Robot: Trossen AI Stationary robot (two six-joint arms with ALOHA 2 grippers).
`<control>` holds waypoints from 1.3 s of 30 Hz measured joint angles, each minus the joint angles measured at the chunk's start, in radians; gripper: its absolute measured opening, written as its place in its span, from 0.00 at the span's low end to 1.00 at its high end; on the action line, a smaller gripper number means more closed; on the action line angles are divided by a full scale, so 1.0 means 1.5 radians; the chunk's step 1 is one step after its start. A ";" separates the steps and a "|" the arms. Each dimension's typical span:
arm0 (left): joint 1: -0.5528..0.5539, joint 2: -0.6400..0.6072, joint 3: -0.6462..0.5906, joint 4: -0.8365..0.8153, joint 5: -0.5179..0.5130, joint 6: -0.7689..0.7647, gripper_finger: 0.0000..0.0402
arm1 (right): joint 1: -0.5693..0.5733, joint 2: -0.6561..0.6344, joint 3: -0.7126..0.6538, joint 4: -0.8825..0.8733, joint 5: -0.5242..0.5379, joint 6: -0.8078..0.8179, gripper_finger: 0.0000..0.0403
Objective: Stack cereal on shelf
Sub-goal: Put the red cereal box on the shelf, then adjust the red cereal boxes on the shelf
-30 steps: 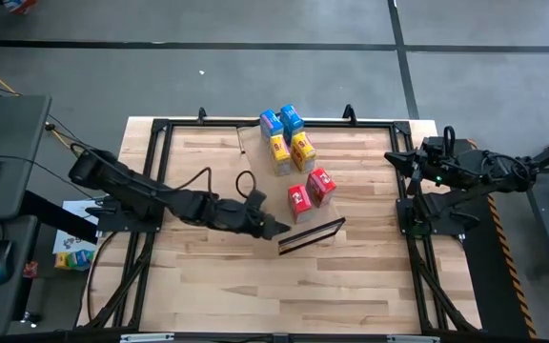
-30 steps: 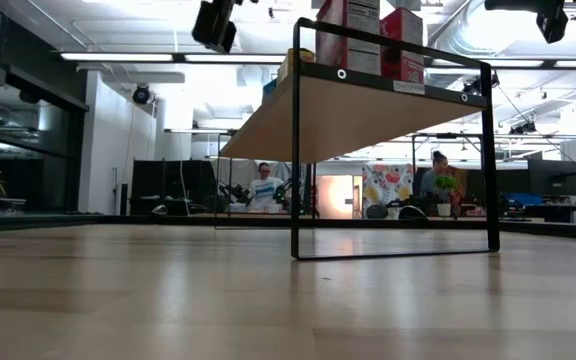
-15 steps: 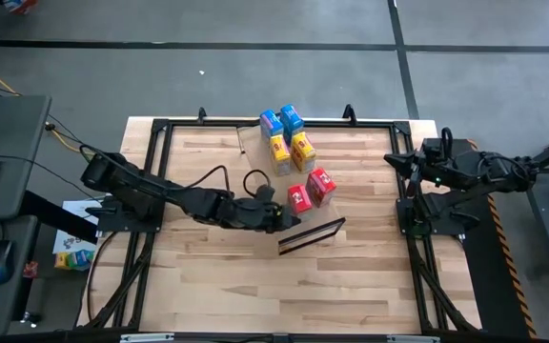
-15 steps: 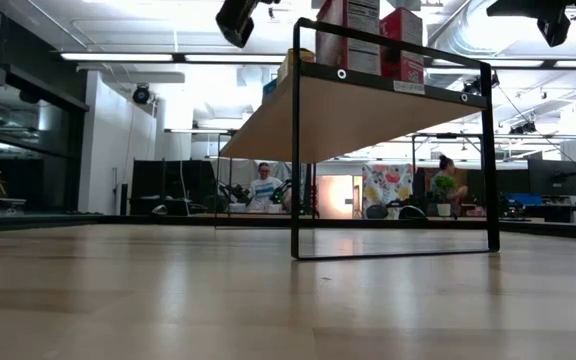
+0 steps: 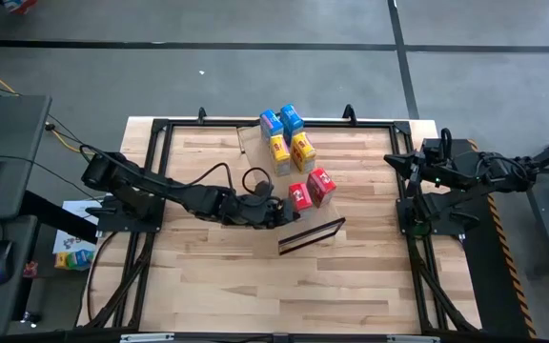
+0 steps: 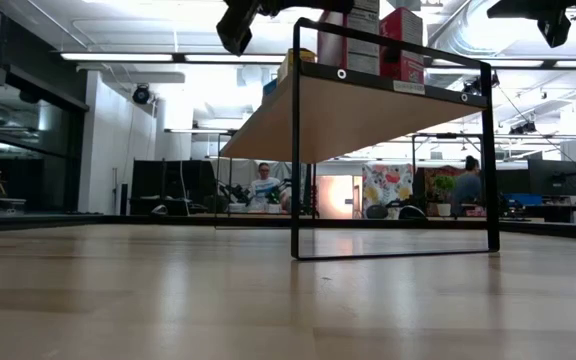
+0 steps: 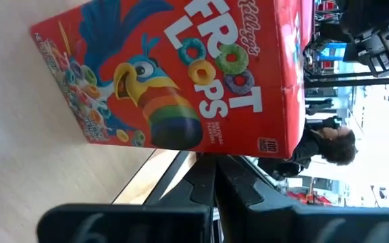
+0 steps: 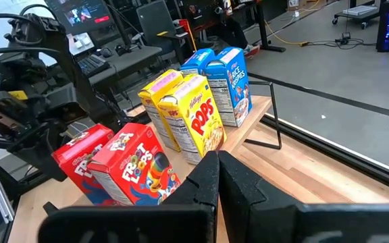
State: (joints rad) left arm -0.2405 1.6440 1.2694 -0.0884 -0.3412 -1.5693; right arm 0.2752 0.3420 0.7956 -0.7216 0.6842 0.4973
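Six small cereal boxes stand in pairs on the tan shelf (image 6: 368,105): blue (image 5: 281,122), yellow (image 5: 291,151) and red (image 5: 310,191). The shelf's black frame lip (image 5: 311,233) is at its near end. My left gripper (image 5: 280,211) is shut, level, right beside the left red box (image 5: 299,198). That Froot Loops box (image 7: 181,74) fills the left wrist view just past the fingertips (image 7: 211,165). My right gripper (image 5: 396,159) waits shut at the table's right edge, looking at all the boxes (image 8: 181,121). My left gripper points level from the table's left at the left red box's printed face, near its lower edge (image 7: 194,145). The shut fingertips stand right at that face. Whether they touch it I cannot tell.
The second red box (image 5: 321,186) stands close on the right of the first. A black frame (image 5: 160,129) runs round the striped wooden tabletop (image 5: 217,276). Cables (image 5: 246,179) lie left of the boxes. Bare wood lies on the near side, and people show in the room behind.
My left gripper has moved toward the table's right and a little toward the far edge, closing in on the left red box. The boxes and the right arm have stayed where they were.
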 joint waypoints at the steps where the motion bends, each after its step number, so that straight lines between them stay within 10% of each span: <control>1: 0.001 0.000 0.000 0.000 0.000 0.000 0.00 | 0.000 0.000 0.000 0.000 0.000 0.000 0.00; 24: 0.032 -0.049 0.000 -0.095 0.011 0.085 0.00 | 0.000 0.021 -0.001 0.000 -0.053 0.119 0.00; 34: 0.054 -0.231 0.000 -0.254 -0.159 0.328 0.00 | -0.002 0.110 -0.074 0.037 -0.182 0.362 0.00; 39: 0.067 -0.282 -0.019 -0.205 -0.114 0.520 0.00 | -0.051 0.142 -0.089 0.105 -0.296 0.367 0.00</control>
State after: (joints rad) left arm -0.1404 1.2210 1.2415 -0.3952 -0.5126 -0.7899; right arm 0.1994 0.5557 0.6628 -0.5636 0.2404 1.0475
